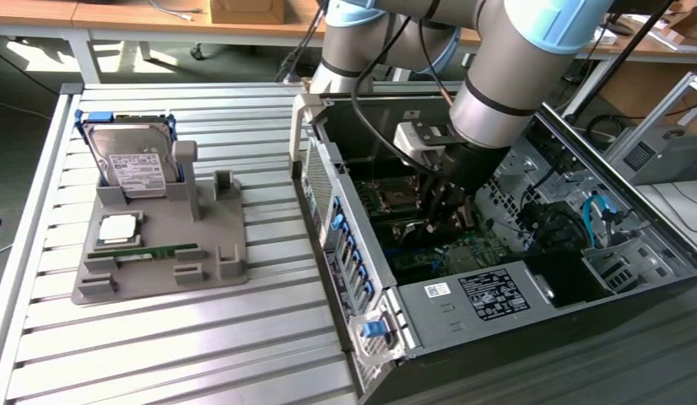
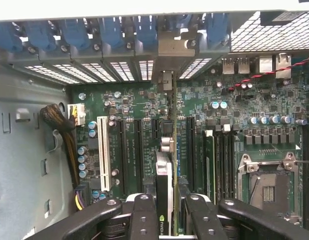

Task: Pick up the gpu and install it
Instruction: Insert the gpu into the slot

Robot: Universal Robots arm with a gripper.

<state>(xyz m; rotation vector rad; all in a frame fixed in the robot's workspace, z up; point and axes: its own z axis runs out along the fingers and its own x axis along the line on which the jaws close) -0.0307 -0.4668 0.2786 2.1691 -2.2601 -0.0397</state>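
The gpu (image 2: 164, 200) is seen edge-on, clamped between the black jaws of the gripper (image 2: 167, 215). It is held upright over the green motherboard (image 2: 134, 105), in line with the long black expansion slots (image 2: 132, 155) and beside a white slot (image 2: 103, 152). Its silvery bracket (image 2: 164, 80) is seen at the rear wall, below the blue slot latches (image 2: 109, 32). An empty processor socket (image 2: 267, 187) is seen beside the memory slots (image 2: 222, 160).

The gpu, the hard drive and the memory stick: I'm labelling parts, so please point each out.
gpu (image 2: 163, 197): wrist view, the card's upper edge between the fingers.
hard drive (image 1: 132, 164): exterior view, its white label.
memory stick (image 1: 148, 252): exterior view, middle of the green strip.
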